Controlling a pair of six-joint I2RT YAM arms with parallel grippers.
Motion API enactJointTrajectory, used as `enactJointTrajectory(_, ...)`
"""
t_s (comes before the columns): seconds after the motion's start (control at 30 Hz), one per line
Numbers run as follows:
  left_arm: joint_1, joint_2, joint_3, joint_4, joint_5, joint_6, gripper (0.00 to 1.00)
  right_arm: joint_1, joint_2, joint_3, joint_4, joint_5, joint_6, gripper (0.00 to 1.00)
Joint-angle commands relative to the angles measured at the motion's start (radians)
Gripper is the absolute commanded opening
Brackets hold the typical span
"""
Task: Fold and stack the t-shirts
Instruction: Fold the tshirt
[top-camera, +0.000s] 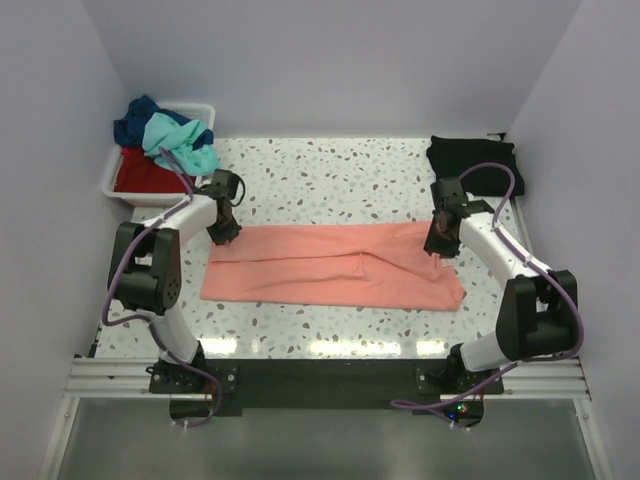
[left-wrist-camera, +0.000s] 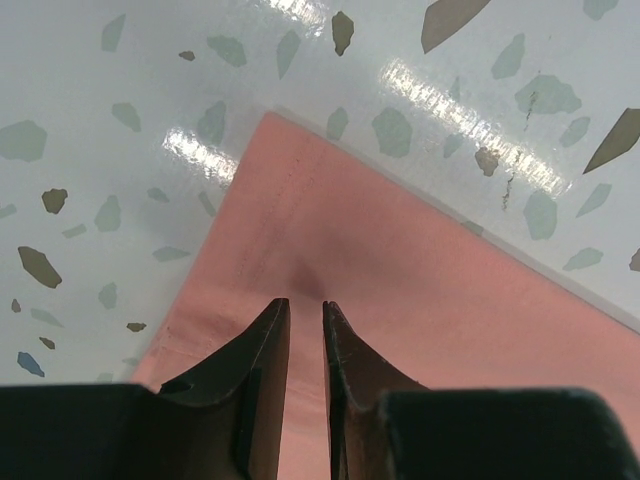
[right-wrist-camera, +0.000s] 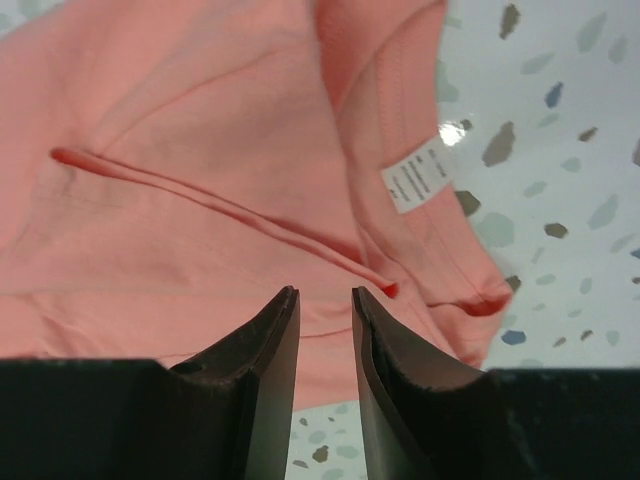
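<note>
Two ends: we are holding the left jaws nearly shut over the pink shirt (top-camera: 330, 265), near its corner; the right jaws are standing apart.

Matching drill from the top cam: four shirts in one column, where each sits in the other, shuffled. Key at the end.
Things:
1. pink shirt
2. black shirt
3. teal shirt
4. red shirt

Places:
A. far right corner of the table
B. low in the bin, under other shirts
C. spread flat mid-table
D. on top of the pile in the bin

Pairs: 1-C, 2-A, 3-D, 4-B
</note>
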Motion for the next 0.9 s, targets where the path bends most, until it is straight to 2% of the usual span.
enactJointTrajectory(0.0, -0.004, 0.018, 0.032, 0.025, 0.003, 0.021, 0.24, 0.001, 0.043, 0.032, 0.137, -0.14, -0.021, 0.33)
enactJointTrajectory(0.4, -0.004, 0.028, 0.039, 0.031, 0.017, 0.052, 0.25, 0.021, 0.241, 0.154, 0.286, -0.253, -0.021, 0.34)
enactJointTrajectory(0.87, -0.004, 0.042, 0.065, 0.013, -0.006, 0.06, 0.25, 0.081, 0.359, 0.273, 0.257, -0.255, -0.022, 0.35)
